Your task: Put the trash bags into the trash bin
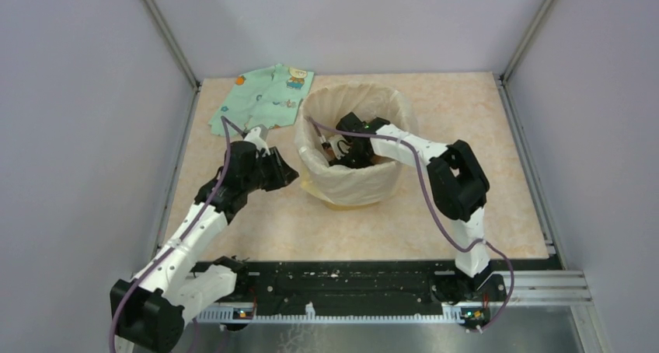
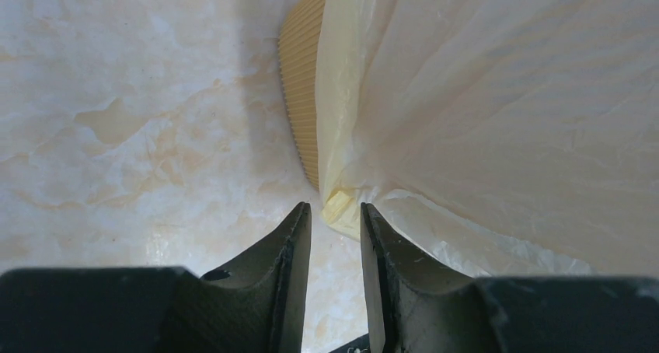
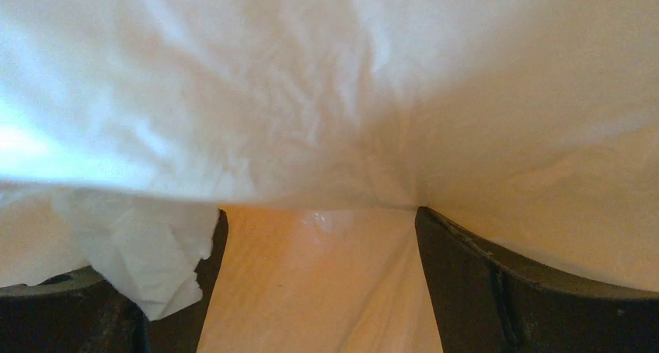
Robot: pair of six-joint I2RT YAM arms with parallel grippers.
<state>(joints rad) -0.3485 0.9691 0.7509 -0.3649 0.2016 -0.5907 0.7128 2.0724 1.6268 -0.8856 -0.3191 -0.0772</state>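
Observation:
The trash bag (image 1: 353, 178) lines the trash bin and folds down over its rim, covering nearly all of it in the top view. In the left wrist view the bin's ribbed orange band (image 2: 299, 96) shows beside the bag's hanging skirt (image 2: 505, 96). My left gripper (image 1: 291, 174) is held well above the table at the bin's left side. Its jaws (image 2: 336, 209) stand narrowly apart with only table between them, and a folded bag corner lies just ahead of the tips. My right gripper (image 1: 338, 147) reaches down inside the bin, open (image 3: 319, 213), with its tips against the bag's plastic (image 3: 311, 96).
A mint-green patterned cloth (image 1: 268, 96) lies flat at the back left, beside the bin. Grey walls close in the table on the left, back and right. The arms' mounting rail (image 1: 350, 287) runs along the near edge.

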